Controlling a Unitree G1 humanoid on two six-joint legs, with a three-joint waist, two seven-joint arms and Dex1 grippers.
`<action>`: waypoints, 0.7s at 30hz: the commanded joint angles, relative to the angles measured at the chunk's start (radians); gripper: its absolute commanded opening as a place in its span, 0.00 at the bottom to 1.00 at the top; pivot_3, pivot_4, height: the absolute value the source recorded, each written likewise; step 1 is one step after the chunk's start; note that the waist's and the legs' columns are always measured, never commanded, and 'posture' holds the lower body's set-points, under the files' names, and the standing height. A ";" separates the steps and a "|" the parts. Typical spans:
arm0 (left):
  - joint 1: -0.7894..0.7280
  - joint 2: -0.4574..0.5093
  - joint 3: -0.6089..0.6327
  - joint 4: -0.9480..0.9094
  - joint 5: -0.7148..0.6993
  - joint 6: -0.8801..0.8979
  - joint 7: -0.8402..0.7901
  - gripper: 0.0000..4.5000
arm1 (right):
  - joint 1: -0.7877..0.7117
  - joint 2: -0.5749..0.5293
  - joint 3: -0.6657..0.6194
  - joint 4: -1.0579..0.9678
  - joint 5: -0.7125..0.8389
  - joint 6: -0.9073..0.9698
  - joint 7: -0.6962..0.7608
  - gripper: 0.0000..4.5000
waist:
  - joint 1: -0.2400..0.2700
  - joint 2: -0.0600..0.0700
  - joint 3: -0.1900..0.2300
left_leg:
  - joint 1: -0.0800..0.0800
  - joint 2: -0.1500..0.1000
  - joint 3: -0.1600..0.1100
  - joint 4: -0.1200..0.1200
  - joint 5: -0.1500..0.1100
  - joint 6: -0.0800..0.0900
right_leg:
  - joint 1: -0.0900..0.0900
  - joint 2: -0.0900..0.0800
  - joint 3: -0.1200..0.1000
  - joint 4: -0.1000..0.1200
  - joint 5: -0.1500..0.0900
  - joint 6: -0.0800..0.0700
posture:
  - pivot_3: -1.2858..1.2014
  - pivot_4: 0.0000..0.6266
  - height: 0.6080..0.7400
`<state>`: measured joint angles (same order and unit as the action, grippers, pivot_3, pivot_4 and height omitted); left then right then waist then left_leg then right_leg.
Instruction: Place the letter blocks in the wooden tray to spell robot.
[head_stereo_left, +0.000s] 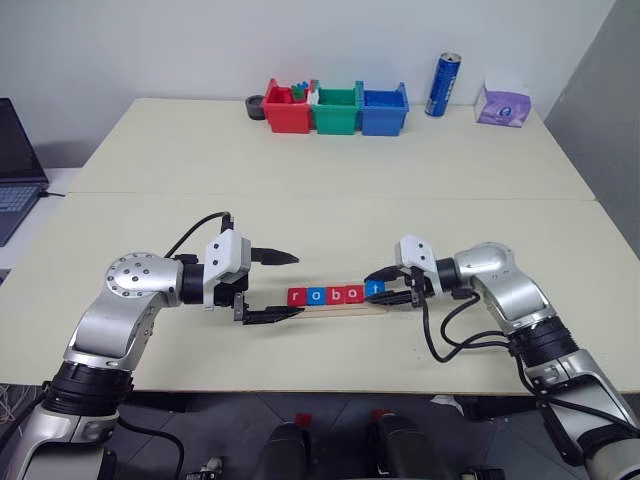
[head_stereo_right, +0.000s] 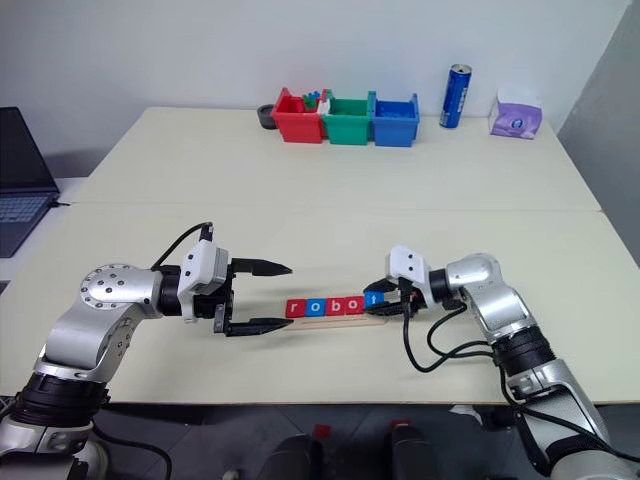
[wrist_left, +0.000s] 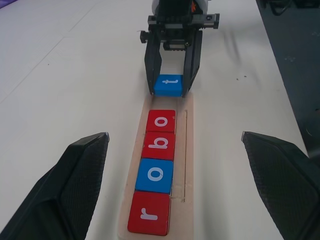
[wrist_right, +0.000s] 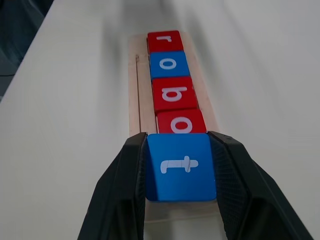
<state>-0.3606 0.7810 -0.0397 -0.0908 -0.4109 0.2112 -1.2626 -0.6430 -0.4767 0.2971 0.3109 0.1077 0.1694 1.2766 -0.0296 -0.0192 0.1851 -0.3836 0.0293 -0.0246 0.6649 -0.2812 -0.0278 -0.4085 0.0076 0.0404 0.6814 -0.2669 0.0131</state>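
The wooden tray (head_stereo_left: 340, 307) lies on the table between my two grippers. Four letter blocks sit in it in a row: red r (wrist_left: 149, 213), blue o (wrist_left: 155, 175), red b (wrist_left: 159, 145) and red o (wrist_left: 161, 121). My right gripper (head_stereo_left: 378, 289) is shut on the blue t block (wrist_right: 181, 166) at the tray's right end, close against the second o. Whether the t rests on the wood I cannot tell. My left gripper (head_stereo_left: 298, 286) stands wide open just off the tray's left end, with nothing between its fingers (wrist_left: 75, 185).
At the table's far edge stand a red bin (head_stereo_left: 285, 110), a green bin (head_stereo_left: 337, 110) and a blue bin (head_stereo_left: 384, 110). A blue can (head_stereo_left: 442, 85) and a purple pack (head_stereo_left: 504, 106) are to their right. A laptop (head_stereo_left: 15, 170) sits at far left.
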 joint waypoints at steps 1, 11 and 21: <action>-0.014 -0.009 0.003 -0.050 -0.001 -0.002 0.015 1.00 | -0.037 0.012 -0.002 0.021 -0.009 -0.040 -0.005 0.36 | 0.000 0.000 0.000 | 0.000 0.000 0.000 0.000 0.000 0.000 | 0.000 0.000 0.000 0.000 0.000 0.000 | 0.52 0.24 1.00; -0.005 -0.012 0.000 -0.060 -0.002 0.001 0.009 1.00 | -0.059 0.037 0.009 0.074 -0.034 -0.084 -0.004 0.36 | 0.000 0.000 0.000 | 0.000 0.000 0.000 0.000 0.000 0.000 | 0.000 0.000 0.000 0.000 0.000 0.000 | 0.52 0.24 1.00; -0.009 -0.013 -0.001 -0.052 0.004 -0.004 0.009 1.00 | -0.065 0.037 0.015 0.109 -0.050 -0.115 0.006 0.36 | 0.000 0.000 0.000 | 0.000 0.000 0.000 0.000 0.000 0.000 | 0.000 0.000 0.000 0.000 0.000 0.000 | 0.52 0.24 1.00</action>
<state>-0.3633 0.7620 -0.0494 -0.1164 -0.4089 0.2143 -1.2541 -0.6826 -0.4391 0.3159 0.4215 0.0596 0.0735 1.2762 -0.0300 -0.0192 0.1851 -0.3836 0.0293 -0.0249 0.6649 -0.2812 -0.0278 -0.4086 0.0076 0.0407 0.6814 -0.2669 0.0130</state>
